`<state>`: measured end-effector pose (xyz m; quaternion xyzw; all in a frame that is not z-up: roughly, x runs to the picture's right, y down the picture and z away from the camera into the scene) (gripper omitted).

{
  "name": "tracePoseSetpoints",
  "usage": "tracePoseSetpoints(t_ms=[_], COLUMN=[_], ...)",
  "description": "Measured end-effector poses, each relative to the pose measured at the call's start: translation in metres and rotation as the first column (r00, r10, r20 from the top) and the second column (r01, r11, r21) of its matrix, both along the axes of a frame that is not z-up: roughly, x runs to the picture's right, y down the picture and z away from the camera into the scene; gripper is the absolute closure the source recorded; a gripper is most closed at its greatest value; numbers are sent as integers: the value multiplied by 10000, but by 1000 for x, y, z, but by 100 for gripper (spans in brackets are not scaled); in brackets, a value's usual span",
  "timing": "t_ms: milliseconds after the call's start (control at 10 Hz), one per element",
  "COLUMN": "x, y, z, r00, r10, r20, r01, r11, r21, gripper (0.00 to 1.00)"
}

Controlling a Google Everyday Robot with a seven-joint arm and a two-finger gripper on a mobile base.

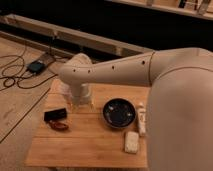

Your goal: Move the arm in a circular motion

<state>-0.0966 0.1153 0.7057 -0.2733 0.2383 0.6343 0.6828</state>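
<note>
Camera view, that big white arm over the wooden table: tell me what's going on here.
A cream-white robot arm of thick rounded segments reaches from the right across a light wooden table, bends at its elbow and drops toward the table's back left part. Its pincer hangs there at the arm's low end. A dark round bowl, a white rectangular block and a small black box lie on the table, apart from the arm.
</note>
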Motion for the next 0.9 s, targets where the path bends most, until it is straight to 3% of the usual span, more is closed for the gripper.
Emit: tracePoseSetpoints(t_ms=[200,500,700,900], x=[34,111,166,194], y=[15,14,-15,-62], z=[3,8,17,32], r00=[9999,9931,9778,9652], r10=[119,621,1138,1504], r20=[-105,-997,-1759,-2141], r01=[-123,-671,-1171,-1439], r11=[9994,9966,9931,9885], r21=[-318,-476,-85,453], gripper=[35,35,35,35])
